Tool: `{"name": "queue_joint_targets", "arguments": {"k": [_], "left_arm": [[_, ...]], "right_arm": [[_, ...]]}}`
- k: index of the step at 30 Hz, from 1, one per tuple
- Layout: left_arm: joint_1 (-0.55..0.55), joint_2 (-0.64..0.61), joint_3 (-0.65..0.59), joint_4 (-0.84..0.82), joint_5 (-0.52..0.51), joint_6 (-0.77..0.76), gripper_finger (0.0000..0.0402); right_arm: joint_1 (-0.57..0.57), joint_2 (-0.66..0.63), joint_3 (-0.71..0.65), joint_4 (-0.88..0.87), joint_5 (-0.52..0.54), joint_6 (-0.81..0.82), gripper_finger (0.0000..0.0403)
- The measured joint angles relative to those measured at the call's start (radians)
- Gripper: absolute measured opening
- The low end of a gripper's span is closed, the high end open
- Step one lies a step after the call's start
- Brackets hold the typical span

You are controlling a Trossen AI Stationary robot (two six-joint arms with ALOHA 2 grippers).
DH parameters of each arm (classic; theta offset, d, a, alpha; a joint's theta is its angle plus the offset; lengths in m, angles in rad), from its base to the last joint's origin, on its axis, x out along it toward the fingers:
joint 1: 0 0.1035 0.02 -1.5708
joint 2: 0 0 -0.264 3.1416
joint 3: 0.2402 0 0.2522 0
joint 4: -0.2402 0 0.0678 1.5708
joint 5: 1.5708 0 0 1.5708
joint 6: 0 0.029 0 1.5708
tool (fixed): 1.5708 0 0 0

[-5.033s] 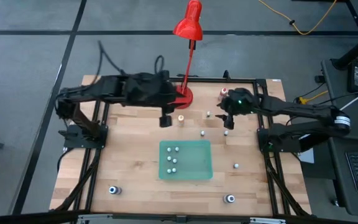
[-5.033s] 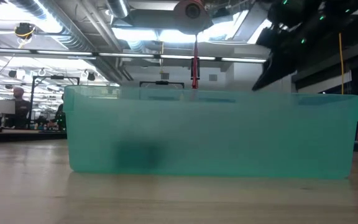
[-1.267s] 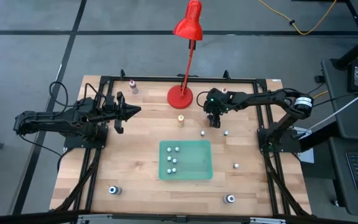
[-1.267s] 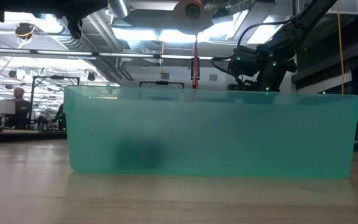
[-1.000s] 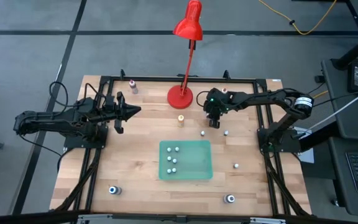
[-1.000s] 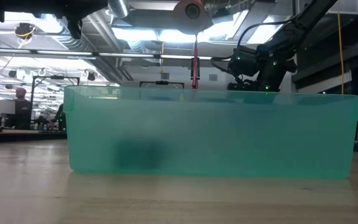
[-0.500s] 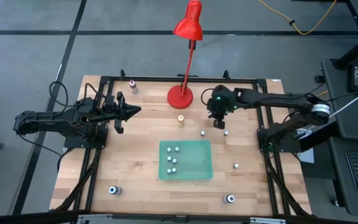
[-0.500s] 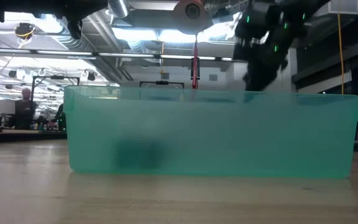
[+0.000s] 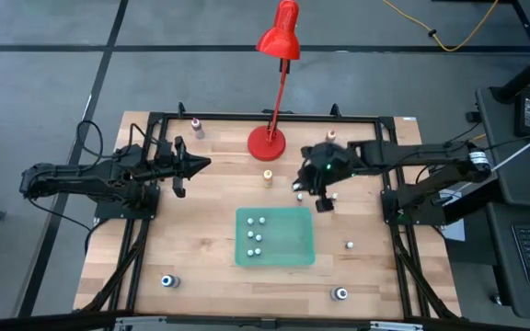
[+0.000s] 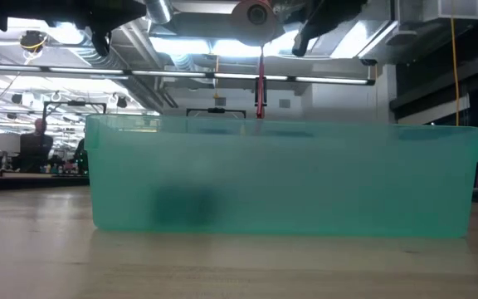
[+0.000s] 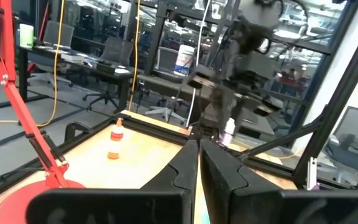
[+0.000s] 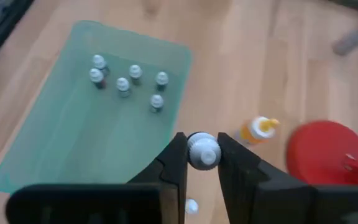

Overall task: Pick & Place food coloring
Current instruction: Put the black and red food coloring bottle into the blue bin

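Right wrist view: the right gripper [image 12: 202, 163] is clamped on a white-capped food coloring bottle [image 12: 203, 151], its two fingers pressing the cap from either side, held in the air above the wooden table [image 12: 241, 68]. Beneath it lies the green tray [image 12: 61, 146], containing six white-capped bottles [image 12: 129, 82] grouped near one end. An orange-capped bottle [image 12: 258, 129] stands on the table between the tray and the red lamp base [image 12: 328, 149].

High view: the right gripper [image 9: 323, 195] is just beyond the tray's far right corner [image 9: 306, 213]. Loose bottles stand at the table's right side [image 9: 350, 245] and near front corners [image 9: 167, 281]. The left gripper [image 9: 191, 165] rests at the table's left side, fingers closed, well apart from the tray.
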Motion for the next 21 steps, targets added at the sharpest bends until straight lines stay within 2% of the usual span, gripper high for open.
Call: {"name": "queue_joint_targets", "arguments": {"k": [6,12,21], "left_arm": [[0.0,0.013,0.0,-0.001,0.0,0.0,0.0017],[0.0,0.016,0.0,-0.003,-0.009,-0.006,0.0013],[0.0,0.016,0.0,-0.01,-0.047,-0.058,0.0014]], "right_arm": [[0.063,0.1,0.003,0.021,-0.005,-0.024,0.0076],[0.075,0.184,0.003,0.057,-0.109,-0.082,0.0072],[0.086,0.288,0.003,0.147,-0.122,-0.129,0.0073]]}}
